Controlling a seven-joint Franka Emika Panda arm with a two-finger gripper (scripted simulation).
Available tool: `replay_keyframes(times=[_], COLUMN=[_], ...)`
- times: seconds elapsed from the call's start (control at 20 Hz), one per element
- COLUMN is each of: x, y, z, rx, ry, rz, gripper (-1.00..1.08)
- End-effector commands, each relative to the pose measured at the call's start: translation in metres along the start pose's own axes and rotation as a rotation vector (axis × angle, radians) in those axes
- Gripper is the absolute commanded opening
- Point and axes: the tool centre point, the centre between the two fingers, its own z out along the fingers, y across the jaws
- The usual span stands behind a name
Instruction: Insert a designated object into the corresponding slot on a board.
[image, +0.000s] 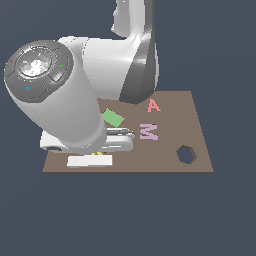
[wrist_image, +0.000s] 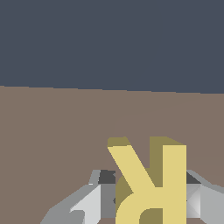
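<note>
Yellow R (wrist_image: 151, 183) between end effector (wrist_image: 148, 197) fingers, legs toward board (wrist_image: 52, 131) edge.

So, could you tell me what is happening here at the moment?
The robot arm is bent low over the brown board, and the wrist view shows the yellow R sitting between the fingers of its gripper, apparently gripped. A pink A, a lilac M, a green block and a hexagonal hole are on the board. No R-shaped slot is visible.
</note>
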Motion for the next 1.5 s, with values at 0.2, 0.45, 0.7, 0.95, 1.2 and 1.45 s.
replay_keyframes(times=[0.2,0.45,0.7,0.95,1.2,1.45], x=[0.002,0.004,0.007,0.009,0.009,0.006], y=[0.003,0.008,0.016,0.026,0.039,0.053], z=[0.000,-0.001,-0.001,-0.002,-0.003,-0.004], rx=[0.000,0.000,0.000,0.000,0.001,0.001], ry=[0.000,0.000,0.001,0.001,0.001,0.002], rz=[0.057,0.148,0.279,0.450,0.660,0.881], gripper=[-1.00,-1.00,-1.00,-1.00,-1.00,-1.00])
